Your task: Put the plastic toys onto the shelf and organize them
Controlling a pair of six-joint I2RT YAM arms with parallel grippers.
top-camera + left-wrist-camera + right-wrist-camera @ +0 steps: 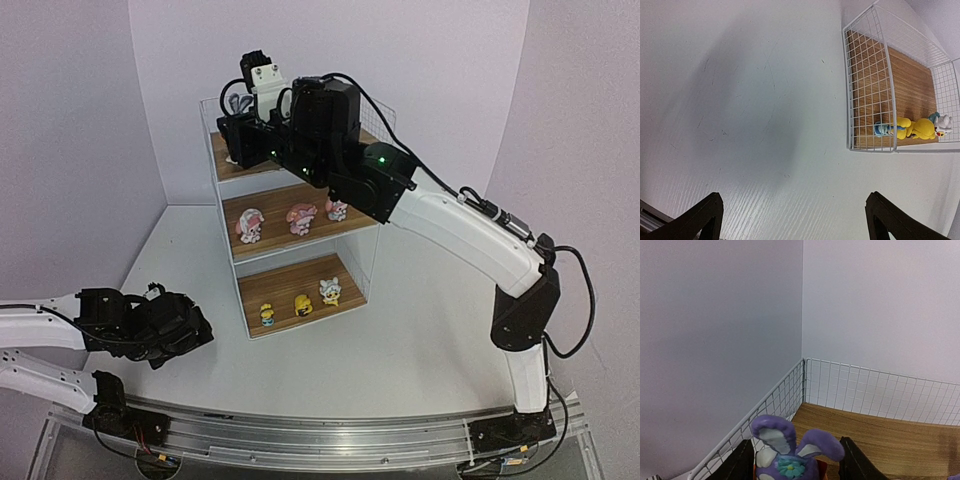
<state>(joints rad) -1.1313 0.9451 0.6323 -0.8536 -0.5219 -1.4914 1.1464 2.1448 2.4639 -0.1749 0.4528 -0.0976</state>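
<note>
Purple bunny (789,466) btwn right end effector (796,447) fingers, jaws apart, small gaps; at shelf (880,430) top board, nr wire-rail corner. Retract straight back, avoid ears. Left end effector (794,196) wide apart over counter (740,100).

The shelf (867,75) is white metal wire with wood-grain boards (295,272); the toys (302,217) look glossy plastic

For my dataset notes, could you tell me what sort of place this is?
Probably a robot lab test booth, not a home: plain pale walls box in a white table, both arms stand on an aluminium rail, and a small wire shelf holds toys.
</note>
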